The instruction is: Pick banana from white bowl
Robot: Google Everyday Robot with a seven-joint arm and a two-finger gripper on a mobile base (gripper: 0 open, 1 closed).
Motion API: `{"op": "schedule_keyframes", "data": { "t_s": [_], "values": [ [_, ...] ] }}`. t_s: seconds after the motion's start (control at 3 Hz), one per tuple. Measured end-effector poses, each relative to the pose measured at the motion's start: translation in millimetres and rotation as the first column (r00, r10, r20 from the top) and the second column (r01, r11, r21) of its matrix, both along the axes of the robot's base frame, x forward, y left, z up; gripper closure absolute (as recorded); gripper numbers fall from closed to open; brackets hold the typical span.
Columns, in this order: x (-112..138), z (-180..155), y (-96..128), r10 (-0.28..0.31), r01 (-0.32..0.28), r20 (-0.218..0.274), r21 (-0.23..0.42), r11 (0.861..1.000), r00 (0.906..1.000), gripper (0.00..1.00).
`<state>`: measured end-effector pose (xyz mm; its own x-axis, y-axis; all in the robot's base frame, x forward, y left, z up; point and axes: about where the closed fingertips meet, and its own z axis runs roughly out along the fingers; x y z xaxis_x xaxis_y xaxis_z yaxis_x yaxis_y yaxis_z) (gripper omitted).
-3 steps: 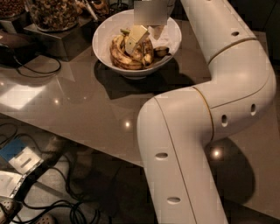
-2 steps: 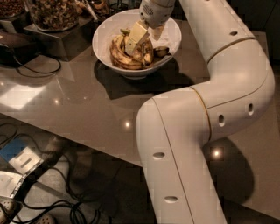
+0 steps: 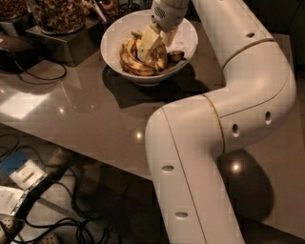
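The white bowl (image 3: 114, 35) stands at the back of the brown table (image 3: 86, 119). It holds a bunch of yellow, brown-blotched bananas (image 3: 133, 59). One banana (image 3: 161, 58) with a dark end lies towards the right of the bowl. My gripper (image 3: 158, 45) reaches down into the bowl from above. Its pale fingers (image 3: 148, 40) are apart and stand on either side of the top of the bunch, touching or nearly touching the fruit. The parts of the bananas under the fingers are hidden.
Glass jars of nuts (image 3: 59, 14) stand on a metal stand left of the bowl. A black cable (image 3: 38, 76) lies on the table there. My own arm (image 3: 200, 157) covers the right side of the table. Cables and boxes (image 3: 24, 176) lie on the floor below the table's front edge.
The gripper has closed a little. The bowl and bananas have not moved.
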<state>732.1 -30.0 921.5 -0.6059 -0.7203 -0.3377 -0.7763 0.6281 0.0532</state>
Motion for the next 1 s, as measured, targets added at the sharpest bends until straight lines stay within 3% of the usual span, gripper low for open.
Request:
{"op": "schedule_keyframes", "data": {
  "t_s": [0.33, 1.0],
  "values": [
    [-1.2, 7.0, 0.4, 0.053, -0.053, 0.028, -0.01, 0.999, 0.9982, 0.45],
    [-1.2, 7.0, 0.4, 0.054, -0.054, 0.029, -0.011, 0.998, 0.9981, 0.91]
  ]
}}
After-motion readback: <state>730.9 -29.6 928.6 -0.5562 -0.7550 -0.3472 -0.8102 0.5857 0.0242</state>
